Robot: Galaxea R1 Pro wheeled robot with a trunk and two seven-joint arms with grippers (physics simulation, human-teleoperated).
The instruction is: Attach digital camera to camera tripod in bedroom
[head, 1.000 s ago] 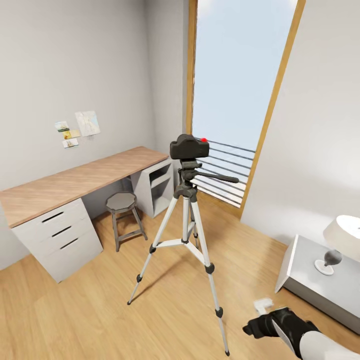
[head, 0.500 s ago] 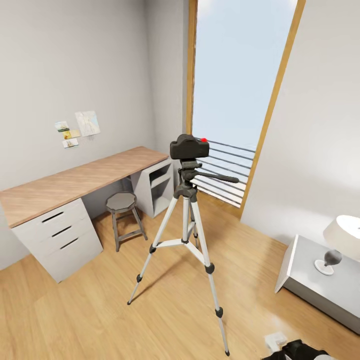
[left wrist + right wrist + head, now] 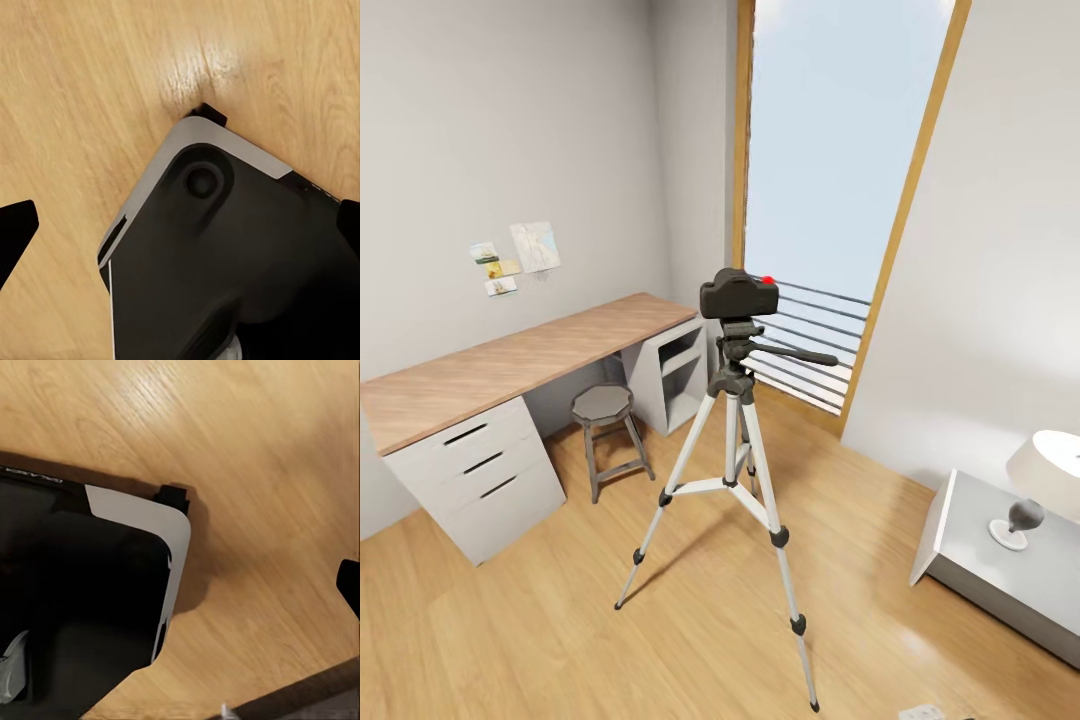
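The digital camera [image 3: 738,293], black with a red dot on top, sits on the black head of the camera tripod [image 3: 732,440] in the head view. The tripod stands on the wood floor in the middle of the bedroom, its pan handle pointing right. No gripper is near it. In the left wrist view my left gripper [image 3: 180,225] is open, its black fingertips [image 3: 15,232] at both edges of the picture, over my own dark base and the floor. In the right wrist view one black fingertip [image 3: 350,583] shows far out at the edge, over the floor beside my base.
A long wood-topped desk [image 3: 510,365] with drawers runs along the left wall, a small round stool [image 3: 602,405] before it. The tall wood-framed window [image 3: 830,150] is behind the tripod. A grey bedside table [image 3: 970,560] with a lamp [image 3: 1045,470] stands at right.
My right arm has dropped out of the head view's lower right corner. Only a small white part remains at the bottom edge. Camera and tripod have not moved.
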